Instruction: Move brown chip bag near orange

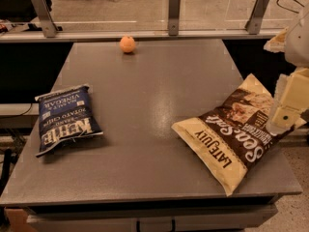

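The brown chip bag point(234, 132), dark brown and cream with "Sea Salt" and "LATE JULY" lettering, lies flat at the right front of the grey table point(154, 110), its right corner reaching the table's right edge. The orange point(127, 44) sits at the far middle of the table, near the back rail. My gripper point(285, 116), cream-coloured, hangs down at the right edge of the view, over the bag's right end. Part of it is cut off by the frame.
A dark blue Kettle chip bag point(65, 120) lies at the left front of the table. A glass barrier with metal posts point(174, 11) runs along the table's back edge. The floor drops away on the left and right sides.
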You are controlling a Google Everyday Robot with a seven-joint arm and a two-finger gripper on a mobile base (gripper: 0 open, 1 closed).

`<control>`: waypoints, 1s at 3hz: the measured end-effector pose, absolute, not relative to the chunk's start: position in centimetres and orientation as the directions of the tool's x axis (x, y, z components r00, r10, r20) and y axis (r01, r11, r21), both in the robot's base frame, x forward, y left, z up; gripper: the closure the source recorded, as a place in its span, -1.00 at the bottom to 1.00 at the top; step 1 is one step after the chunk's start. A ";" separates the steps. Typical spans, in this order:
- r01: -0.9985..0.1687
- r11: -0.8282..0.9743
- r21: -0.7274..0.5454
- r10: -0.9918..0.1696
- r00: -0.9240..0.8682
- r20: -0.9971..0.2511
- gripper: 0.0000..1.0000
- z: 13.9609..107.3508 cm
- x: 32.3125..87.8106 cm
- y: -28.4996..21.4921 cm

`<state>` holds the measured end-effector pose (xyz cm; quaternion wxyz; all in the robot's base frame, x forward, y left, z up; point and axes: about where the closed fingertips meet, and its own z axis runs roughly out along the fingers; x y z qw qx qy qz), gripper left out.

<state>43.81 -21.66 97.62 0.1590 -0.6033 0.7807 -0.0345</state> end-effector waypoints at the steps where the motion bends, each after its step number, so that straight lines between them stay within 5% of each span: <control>1: -0.931 0.270 -0.246 -0.953 -0.221 -0.207 -1.00 97.6 43.8 -21.7; 3: -0.916 0.226 -0.332 -0.965 -0.163 -0.207 -1.00 97.9 48.1 -23.2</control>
